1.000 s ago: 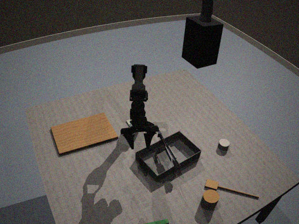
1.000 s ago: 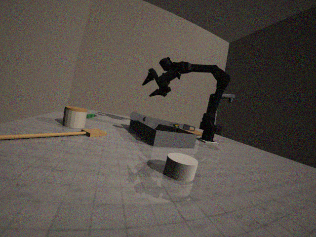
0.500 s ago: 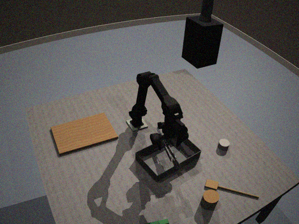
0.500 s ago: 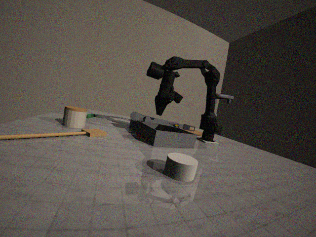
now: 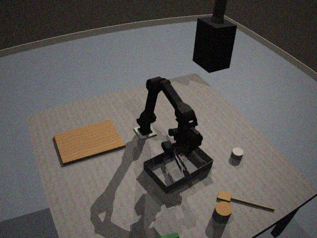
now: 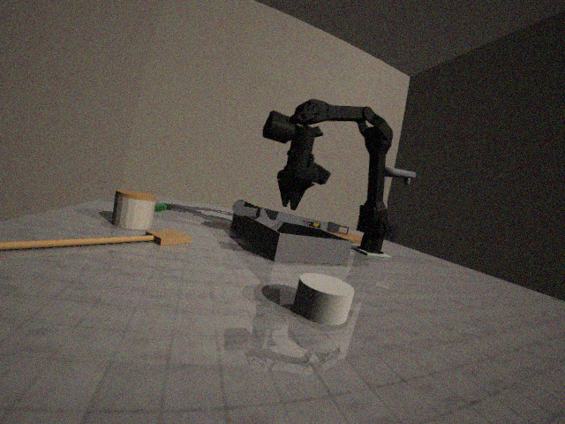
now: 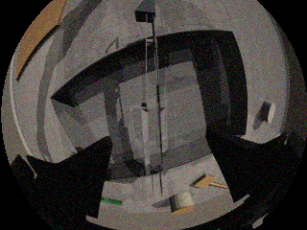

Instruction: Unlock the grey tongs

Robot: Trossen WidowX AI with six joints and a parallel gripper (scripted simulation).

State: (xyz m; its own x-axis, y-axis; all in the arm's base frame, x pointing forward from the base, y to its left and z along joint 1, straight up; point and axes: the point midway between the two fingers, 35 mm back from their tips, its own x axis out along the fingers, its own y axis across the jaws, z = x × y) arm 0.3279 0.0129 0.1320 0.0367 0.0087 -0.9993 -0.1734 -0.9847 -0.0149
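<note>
The grey tongs lie across the roasting tin, their two thin arms close together. A dark block at one end sticks out past the tin's rim in the wrist view. The tongs cannot be made out clearly in the exterior view. My gripper points down above the tin, open and empty, with its fingers spread on either side of the tongs and not touching them. The wooden board lies flat, bare, on the arm base's other side from the white cylinder.
A white cylinder stands beside the tin. A wooden spatula lies by an orange-topped pot. A green object lies farther off.
</note>
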